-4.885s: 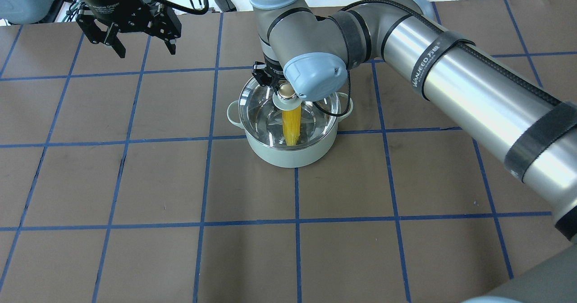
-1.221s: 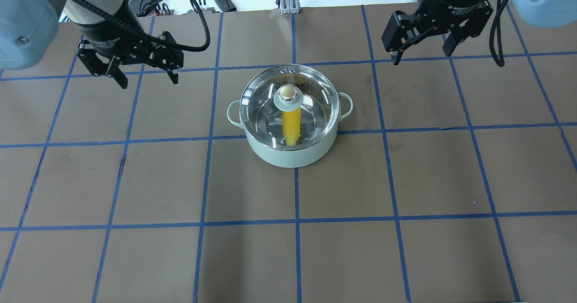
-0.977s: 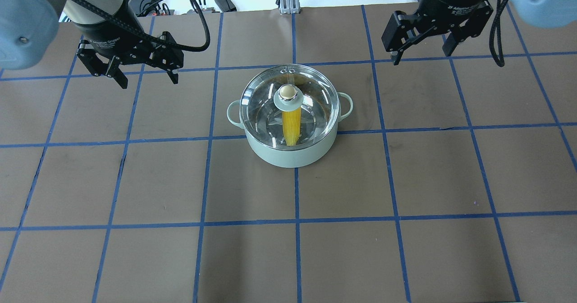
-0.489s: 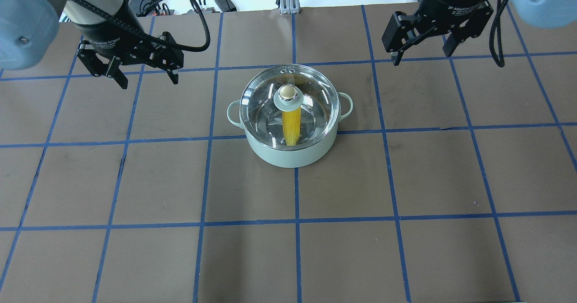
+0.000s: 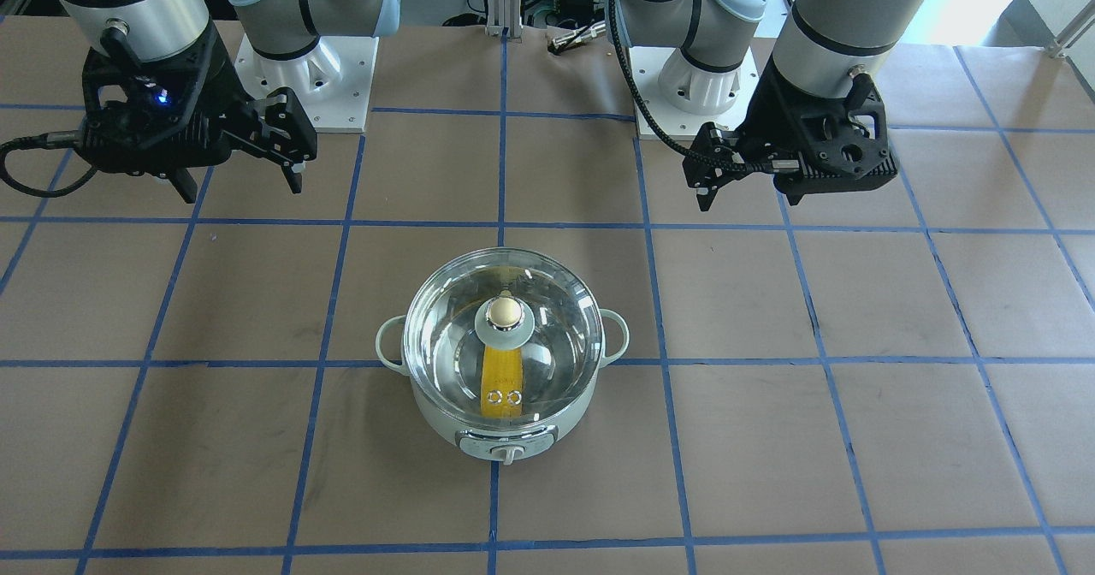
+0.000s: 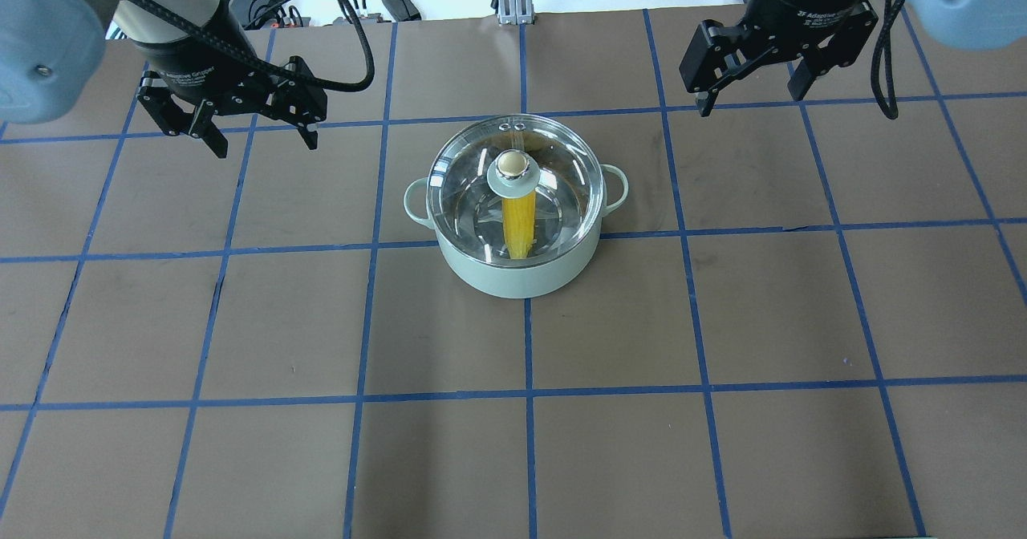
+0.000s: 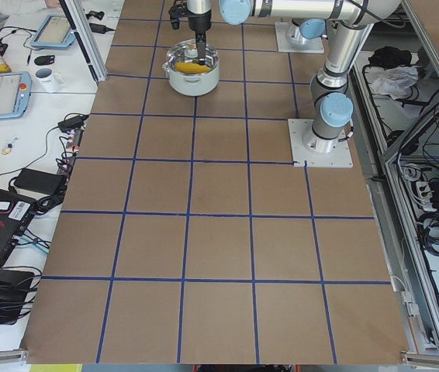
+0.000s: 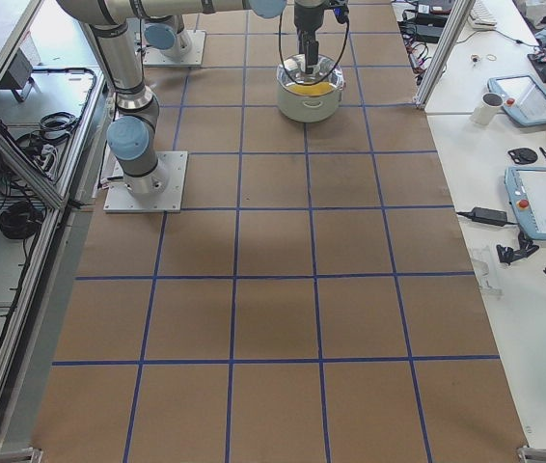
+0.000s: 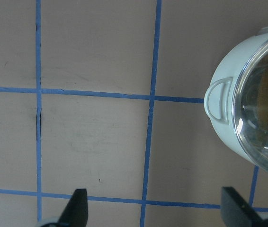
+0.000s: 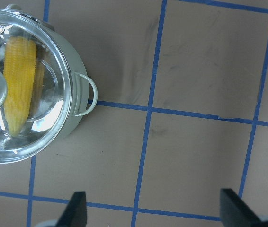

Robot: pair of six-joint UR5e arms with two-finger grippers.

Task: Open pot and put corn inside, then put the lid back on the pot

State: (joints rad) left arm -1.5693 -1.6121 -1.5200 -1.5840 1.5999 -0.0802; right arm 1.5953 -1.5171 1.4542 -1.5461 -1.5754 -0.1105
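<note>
The pot is being carried by the desk near its middle and is being covered by the lid, which is sitting flat on the rim. The corn is being seen inside through the glass. The left gripper and the right gripper are being held above the desk, well apart from the pot, one on each side. The fingers of both are being held spread wide and empty.

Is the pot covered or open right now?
Covered. The lid sits level on the pot rim, corn visible through its glass; the left gripper and right gripper hang open, away from it.
</note>
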